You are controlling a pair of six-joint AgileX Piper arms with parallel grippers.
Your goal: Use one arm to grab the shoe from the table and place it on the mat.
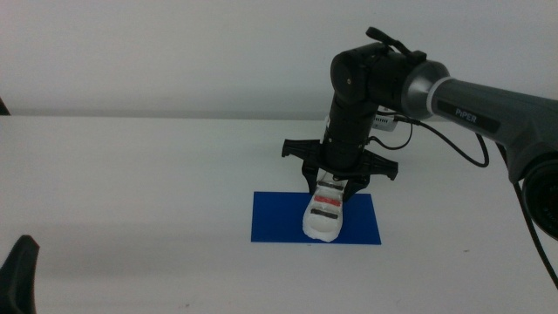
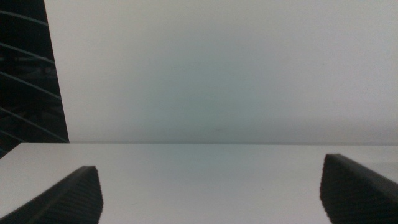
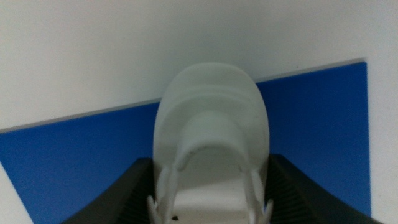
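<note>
Right gripper point(image 1: 334, 186) clamps the shoe point(image 1: 323, 212), held over the mat point(image 1: 275, 218).
Shoe's toe stops just inside the mat's near edge toward me; I'd judge only release remains. Left gripper point(image 1: 19, 272) waits, jaws apart, empty.

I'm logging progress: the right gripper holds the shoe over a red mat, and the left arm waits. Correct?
Not quite: the mat is deep blue, not red, as the middle view shows. The right gripper does hold the shoe over it, and the left gripper waits.
</note>
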